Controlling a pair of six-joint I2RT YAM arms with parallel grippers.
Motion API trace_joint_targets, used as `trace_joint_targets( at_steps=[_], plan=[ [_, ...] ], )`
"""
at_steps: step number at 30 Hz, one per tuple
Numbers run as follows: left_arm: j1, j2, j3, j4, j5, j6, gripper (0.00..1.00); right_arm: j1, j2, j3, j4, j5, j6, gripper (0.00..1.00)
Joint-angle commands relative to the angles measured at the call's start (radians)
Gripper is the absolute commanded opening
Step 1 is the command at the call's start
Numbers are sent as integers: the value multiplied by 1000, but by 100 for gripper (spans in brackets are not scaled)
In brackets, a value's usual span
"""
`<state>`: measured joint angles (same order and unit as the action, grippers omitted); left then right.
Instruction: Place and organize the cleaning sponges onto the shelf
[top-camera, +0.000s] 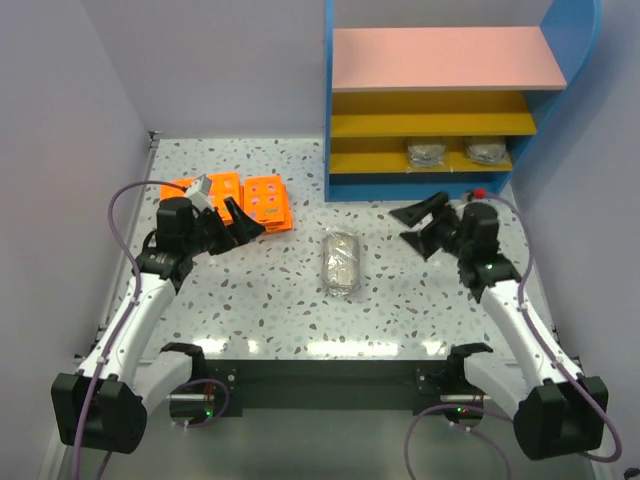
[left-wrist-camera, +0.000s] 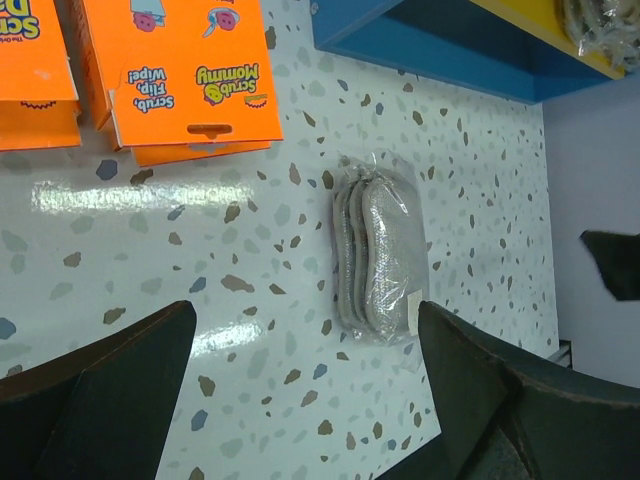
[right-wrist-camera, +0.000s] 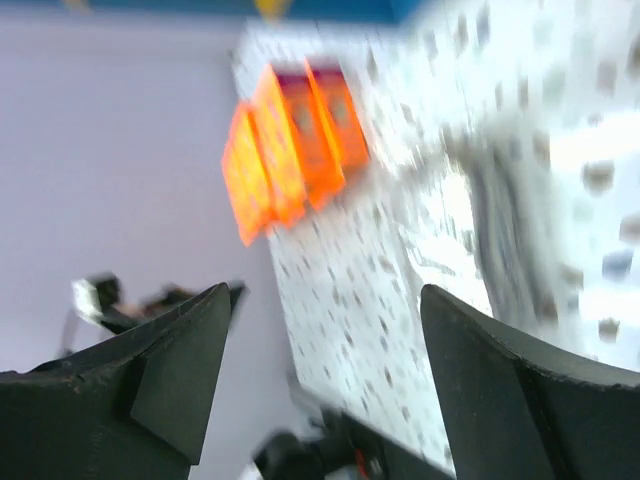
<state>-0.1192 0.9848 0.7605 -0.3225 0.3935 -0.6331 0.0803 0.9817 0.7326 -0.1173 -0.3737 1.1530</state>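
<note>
Pale lilac walls (top-camera: 200, 60) closed in a speckled white tabletop (top-camera: 260, 300), with the shelf (top-camera: 328, 100) standing at its far right corner, blue-sided under a pink top board (top-camera: 440, 58). Two wrapped pads (top-camera: 427, 153) (top-camera: 486, 152) lay side by side on the lowest yellow board (top-camera: 370, 160), towards its right end.

Orange packs (top-camera: 266, 203) sat in a cluster on the far left of the tabletop, near the shelf's left edge but apart from it; some were stacked, so their number could not be told from above. One wrapped grey pad (top-camera: 341, 261) lay alone near the middle of the tabletop, lengthwise front to back, well apart from the orange packs and short of the shelf.

The left end effector (top-camera: 232, 228) hung just beside the near edge of the orange cluster, its jaws spread wide with nothing between them. Its wrist camera showed the wrapped grey pad (left-wrist-camera: 378, 260) ahead of the gap and nearer the right-hand finger (left-wrist-camera: 490, 400), with orange packs (left-wrist-camera: 190, 75) off to the upper left.

The right end effector (top-camera: 425, 226) hovered between the wrapped grey pad and the shelf's foot, likewise gaping and holding nothing (its own view was badly blurred, though both dark fingers (right-wrist-camera: 150, 390) stood clearly apart).
</note>
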Motion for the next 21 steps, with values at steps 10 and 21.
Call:
trace_joint_targets(
  at_steps=[10,21],
  plan=[
    [-74,31,-90,89,90,6,11,717,81,-203,65,371,290,72],
    [-149,-9,-127,68,19,-16,0,938,181,-170,-5,806,615,80]
  ],
)
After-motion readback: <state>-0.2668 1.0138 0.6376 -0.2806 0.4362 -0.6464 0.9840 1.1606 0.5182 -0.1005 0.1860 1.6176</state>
